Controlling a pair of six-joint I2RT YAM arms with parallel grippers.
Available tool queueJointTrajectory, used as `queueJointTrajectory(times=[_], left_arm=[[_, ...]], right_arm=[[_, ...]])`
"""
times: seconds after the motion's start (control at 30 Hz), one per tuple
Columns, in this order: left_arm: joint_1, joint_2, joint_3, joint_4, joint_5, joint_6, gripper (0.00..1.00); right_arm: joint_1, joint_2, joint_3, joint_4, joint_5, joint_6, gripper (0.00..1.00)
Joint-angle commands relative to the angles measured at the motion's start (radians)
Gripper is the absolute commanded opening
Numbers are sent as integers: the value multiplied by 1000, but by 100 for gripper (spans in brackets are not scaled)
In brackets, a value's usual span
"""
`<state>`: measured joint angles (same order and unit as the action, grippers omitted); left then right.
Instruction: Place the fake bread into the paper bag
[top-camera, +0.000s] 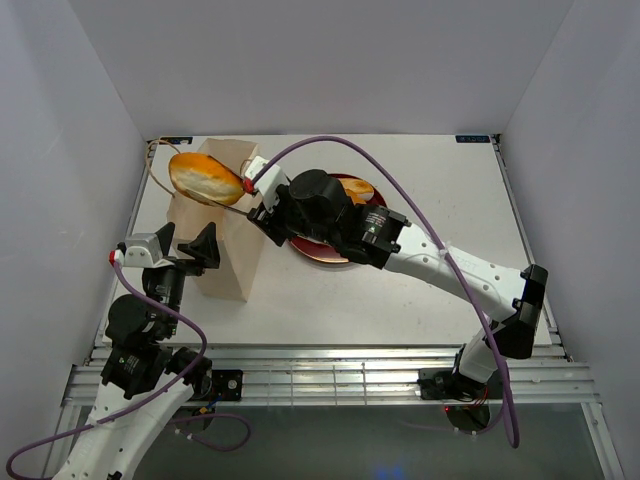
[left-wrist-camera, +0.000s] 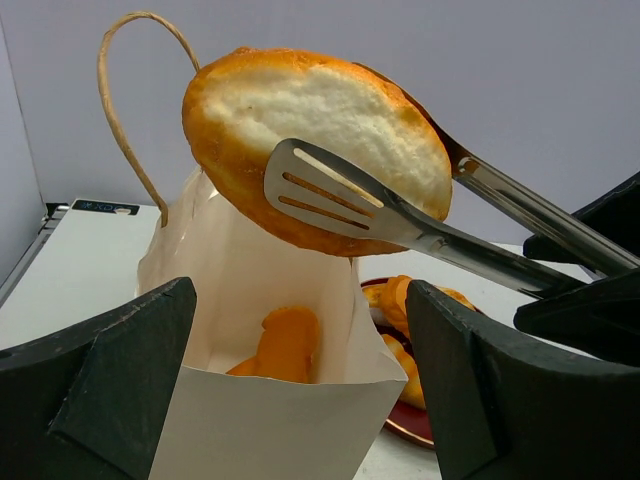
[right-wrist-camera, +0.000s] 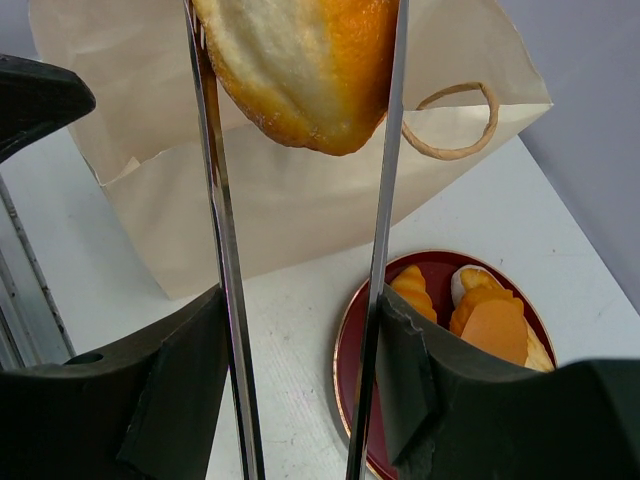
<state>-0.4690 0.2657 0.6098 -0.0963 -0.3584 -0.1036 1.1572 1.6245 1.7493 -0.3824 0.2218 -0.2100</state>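
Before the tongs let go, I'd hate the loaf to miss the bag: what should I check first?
1. The tongs clamp the loaf: ok.
2. The right gripper shut on the tongs: ok.
3. The loaf above the paper bag mouth: ok, toward its far end.
4. The bag upright, mouth open: ok.
5. Room inside: cannot tell; one pastry already lies there.
6. The left gripper steadying the bag: not ok, open, astride its near edge.

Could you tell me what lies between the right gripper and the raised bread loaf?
The metal tongs: the right gripper squeezes their arms, and their tips clamp the loaf, clearest in the left wrist view.
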Motion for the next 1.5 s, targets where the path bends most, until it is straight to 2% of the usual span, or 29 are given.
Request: queueJointTrajectory(times=[0.0,0.13,0.17,0.3,0.43,0.57,0.87,1.47], left_arm=[[-5,6,-5,6,-1,8,96],[-5,6,-7,6,-1,7,96],[-6,6,-7,6,-2,7,96],[-7,6,-7,6,-1,7,96],[-7,4,-7,6,-1,7,96],[-5,4,-7,7,1,8,96],[-7,6,-7,7,3,7,97],[-7,4,-7,7,7,5,97]], right_arm=[[4,-31,-2,120,11,15,22],[4,-35,-17,128,22,14,29],[4,-35,-17,126,27,15,33],[4,-34,-16,126,37,12,37],[6,-25,9,117,39,11,37],[9,-29,55,103,24,12,33],[33,-69,154,80,-6,21,35],[35,71,226,51,90,0,40]])
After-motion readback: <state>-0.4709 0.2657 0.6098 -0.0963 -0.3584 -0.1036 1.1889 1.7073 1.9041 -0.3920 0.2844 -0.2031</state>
